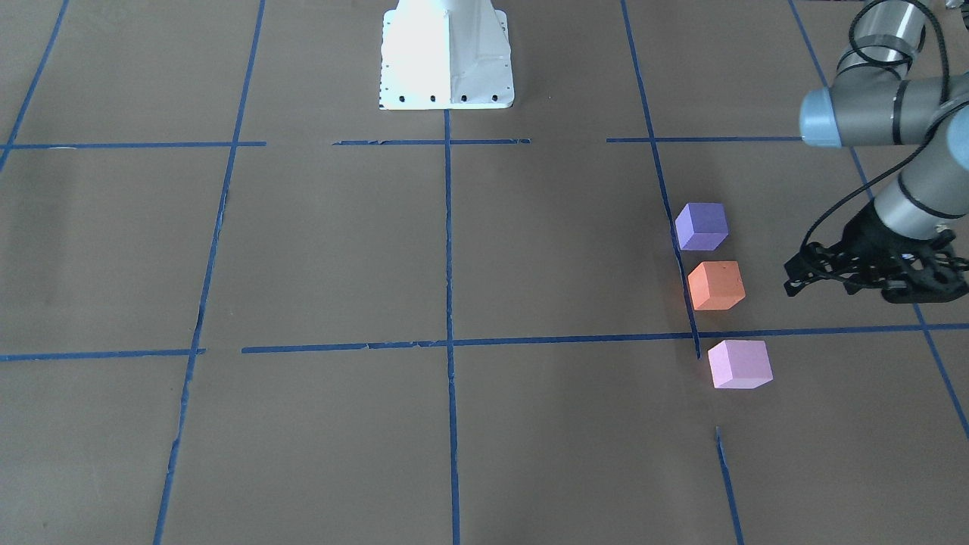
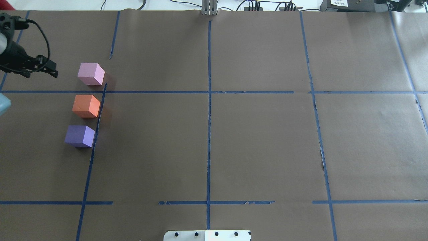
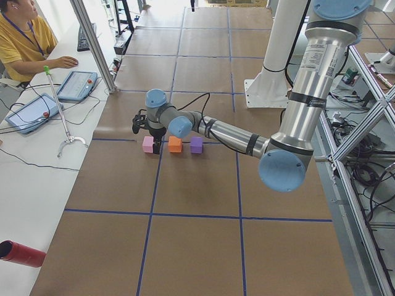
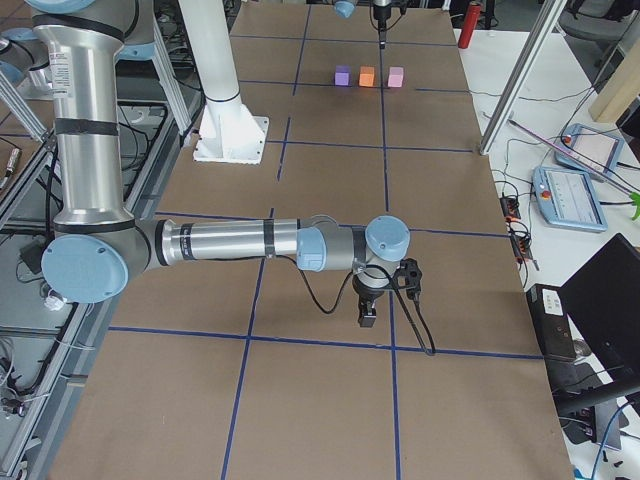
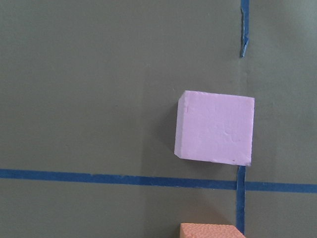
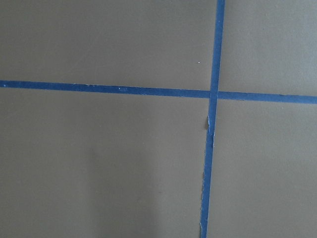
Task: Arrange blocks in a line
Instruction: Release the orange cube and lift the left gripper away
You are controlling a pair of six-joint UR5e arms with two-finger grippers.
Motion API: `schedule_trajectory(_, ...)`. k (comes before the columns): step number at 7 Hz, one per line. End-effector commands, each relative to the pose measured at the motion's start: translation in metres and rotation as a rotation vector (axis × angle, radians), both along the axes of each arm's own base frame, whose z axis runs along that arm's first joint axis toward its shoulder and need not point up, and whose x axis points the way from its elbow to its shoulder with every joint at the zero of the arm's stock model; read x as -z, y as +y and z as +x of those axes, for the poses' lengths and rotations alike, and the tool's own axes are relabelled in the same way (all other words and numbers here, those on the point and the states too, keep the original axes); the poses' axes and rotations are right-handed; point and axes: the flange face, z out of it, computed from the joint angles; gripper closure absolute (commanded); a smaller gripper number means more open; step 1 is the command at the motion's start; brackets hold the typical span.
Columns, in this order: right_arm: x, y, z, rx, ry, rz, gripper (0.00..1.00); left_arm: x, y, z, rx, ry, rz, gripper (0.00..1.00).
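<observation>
My table (image 2: 254,147) is brown paper gridded with blue tape (image 2: 209,134); a person in yellow (image 3: 24,40) sits at a side desk. There are three blocks: the purple block (image 2: 79,135), orange block (image 2: 86,105) and pink block (image 2: 90,73) stand in a row along one tape line, with gaps between them. My left gripper (image 2: 51,68) hovers beside the pink block, fingers apart and empty. My right gripper (image 4: 367,315) hangs low over a tape crossing, well apart from the blocks; its jaws stand open.

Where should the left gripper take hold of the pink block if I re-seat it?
Come straight down on the pink block, pinching the two side faces not facing the orange block: it sits flat, and that gap looks narrow.
</observation>
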Motion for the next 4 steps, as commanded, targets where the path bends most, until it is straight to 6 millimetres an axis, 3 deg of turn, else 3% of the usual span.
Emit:
schedule_trajectory(1,0.0,0.0,0.0,0.0,0.0,-0.001,0.0,-0.098,0.038,-0.139,-0.124,-0.121,0.154,0.0)
schedule_trajectory(2,0.0,0.0,0.0,0.0,0.0,-0.001,0.0,-0.144,0.063,-0.176,-0.2,-0.165,0.187,0.0)
schedule_trajectory(3,0.0,0.0,0.0,0.0,0.0,0.001,0.0,-0.162,0.08,-0.196,-0.204,-0.175,0.183,0.0)
schedule_trajectory(4,0.0,0.0,0.0,0.0,0.0,0.001,0.0,-0.163,0.081,-0.197,-0.203,-0.176,0.167,0.0)
